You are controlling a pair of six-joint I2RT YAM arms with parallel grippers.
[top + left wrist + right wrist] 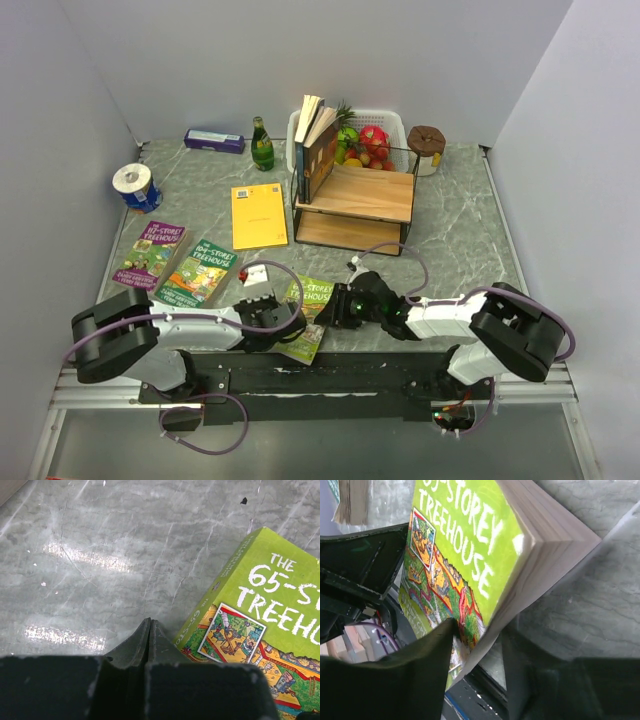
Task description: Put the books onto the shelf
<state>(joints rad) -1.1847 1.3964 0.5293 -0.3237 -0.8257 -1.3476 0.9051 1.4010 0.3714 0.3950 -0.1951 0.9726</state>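
Green book [260, 610] at 6 o'clock edge of the desk [100, 555], bare desk at 12. Left gripper [150, 623] closed, empty, by the book's 9 o'clock spine. Right gripper [479, 630] straddles its 3 o'clock edge, clamp unclear.

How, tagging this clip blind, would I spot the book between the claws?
On the marble table, look along the near edge. The bright green Treehouse book there lies between the left claw and right claw. The other green book sits further left, clear of both.
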